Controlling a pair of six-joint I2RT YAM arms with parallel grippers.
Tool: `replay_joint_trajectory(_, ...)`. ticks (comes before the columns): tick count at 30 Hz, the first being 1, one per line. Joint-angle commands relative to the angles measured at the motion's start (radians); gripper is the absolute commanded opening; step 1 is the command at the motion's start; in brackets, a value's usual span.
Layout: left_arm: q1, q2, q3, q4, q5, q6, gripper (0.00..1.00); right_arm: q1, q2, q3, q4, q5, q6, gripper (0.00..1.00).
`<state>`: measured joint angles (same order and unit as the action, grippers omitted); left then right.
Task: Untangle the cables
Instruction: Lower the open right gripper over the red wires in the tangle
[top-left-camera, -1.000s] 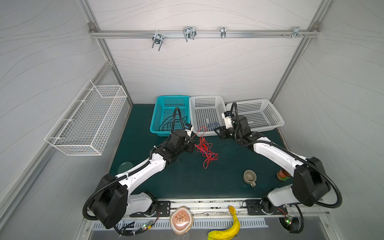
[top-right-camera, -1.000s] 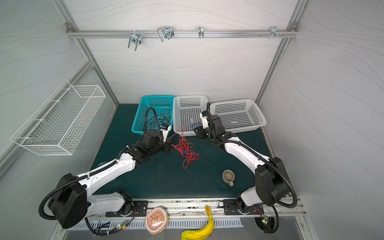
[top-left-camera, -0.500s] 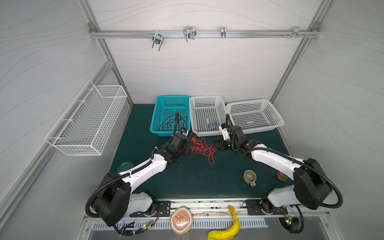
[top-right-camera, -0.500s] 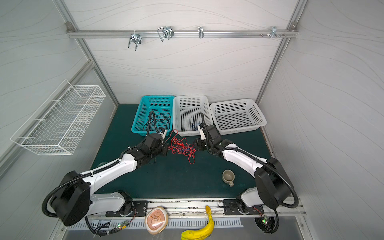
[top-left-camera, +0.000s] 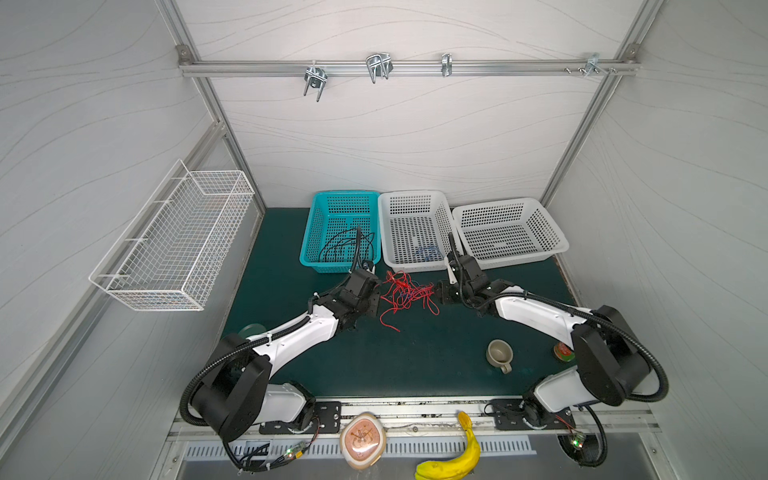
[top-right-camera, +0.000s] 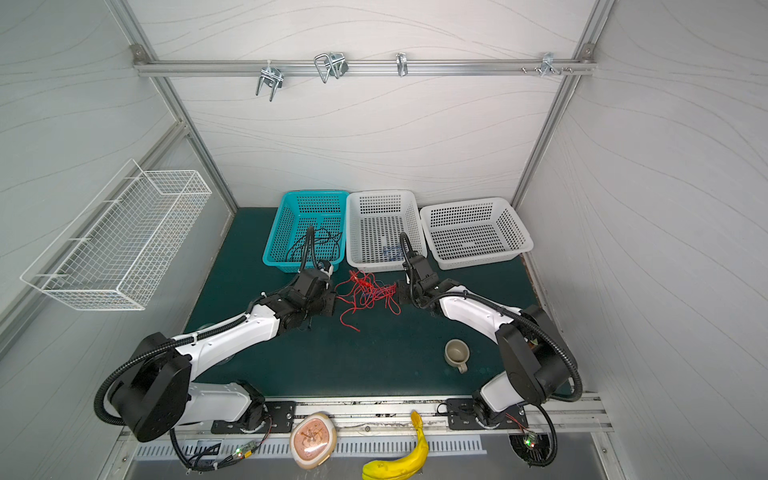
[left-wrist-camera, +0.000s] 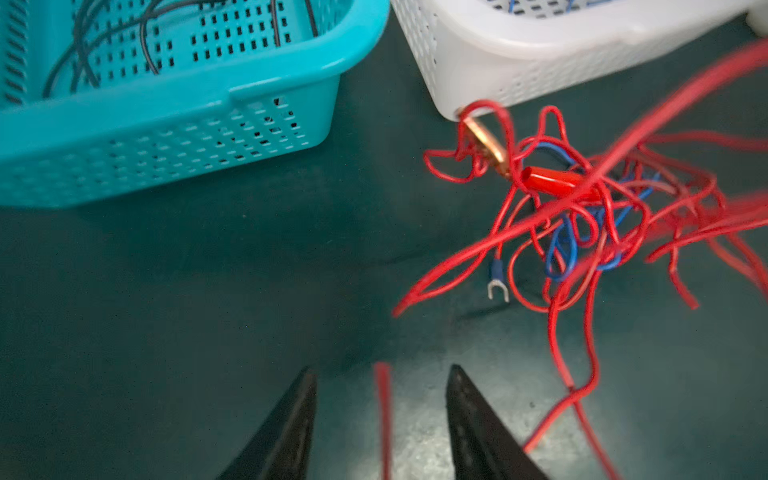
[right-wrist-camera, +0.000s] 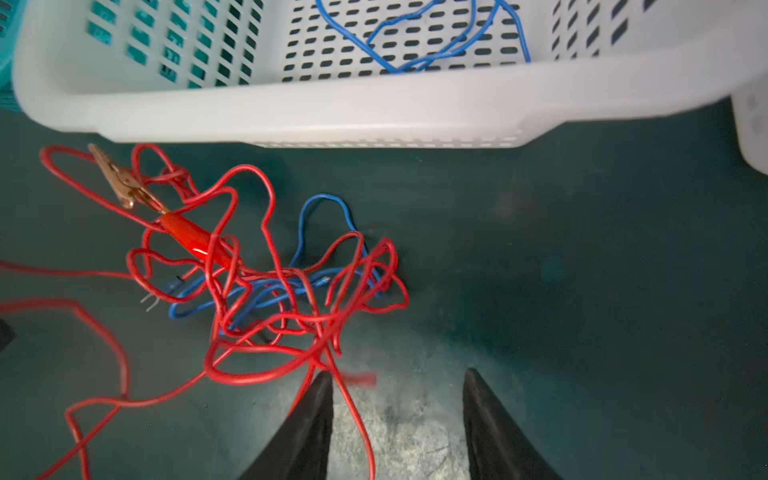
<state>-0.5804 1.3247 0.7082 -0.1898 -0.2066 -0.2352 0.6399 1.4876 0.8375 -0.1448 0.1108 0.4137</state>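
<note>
The cables (top-left-camera: 405, 291) (top-right-camera: 368, 291) lie as a tangled bunch on the green mat between my two grippers, mostly red with some blue. A red crocodile clip (left-wrist-camera: 552, 180) (right-wrist-camera: 191, 239) sits in the tangle. My left gripper (top-left-camera: 376, 301) (left-wrist-camera: 380, 372) is open, with a loose red strand lying between its fingers. My right gripper (top-left-camera: 439, 293) (right-wrist-camera: 399, 376) is open too, and a red strand runs along one finger (right-wrist-camera: 316, 415). Black cables (top-left-camera: 345, 245) lie in the teal basket (top-left-camera: 307, 257). A blue cable (right-wrist-camera: 419, 45) lies in the middle white basket (top-left-camera: 411, 266).
A second white basket (top-left-camera: 511, 259) stands at the back right. A cup (top-left-camera: 498, 355) and a small can (top-left-camera: 563, 353) sit near the right arm, and a green lid (top-left-camera: 251, 331) by the left arm. A wire basket (top-left-camera: 178, 241) hangs on the left wall. A banana (top-left-camera: 453, 461) lies on the front ledge.
Both grippers came down toward the mat and the bunch, hanging between them before, now rests on it. My left gripper has opened and let go of the red strand.
</note>
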Motion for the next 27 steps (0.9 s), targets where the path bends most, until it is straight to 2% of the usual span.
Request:
replay_joint_trajectory(1, 0.003, -0.032, 0.009, 0.008, 0.006, 0.006, 0.64, -0.008, -0.022, -0.007, -0.025, 0.046, 0.010, 0.51)
replay_joint_trajectory(6, 0.002, -0.109, 0.005, 0.031, 0.090, 0.035, 0.73, -0.017, -0.036, -0.016, -0.017, 0.056, 0.014, 0.51)
replay_joint_trajectory(11, 0.000, -0.189, -0.002, 0.055, 0.161, 0.050, 0.74, -0.022, -0.047, -0.021, 0.000, 0.038, 0.001, 0.51)
replay_joint_trajectory(16, 0.000, -0.254, -0.006, 0.088, 0.232, 0.042, 0.75, -0.020, -0.040, -0.023, 0.028, -0.028, -0.022, 0.51)
replay_joint_trajectory(21, -0.001, -0.294, 0.002, 0.094, 0.240, 0.037, 0.75, -0.021, -0.031, -0.025, 0.060, -0.074, -0.024, 0.51)
replay_joint_trajectory(27, 0.000, -0.311, 0.007, 0.085, 0.232, 0.042, 0.77, -0.021, -0.018, -0.015, 0.060, -0.074, -0.021, 0.51)
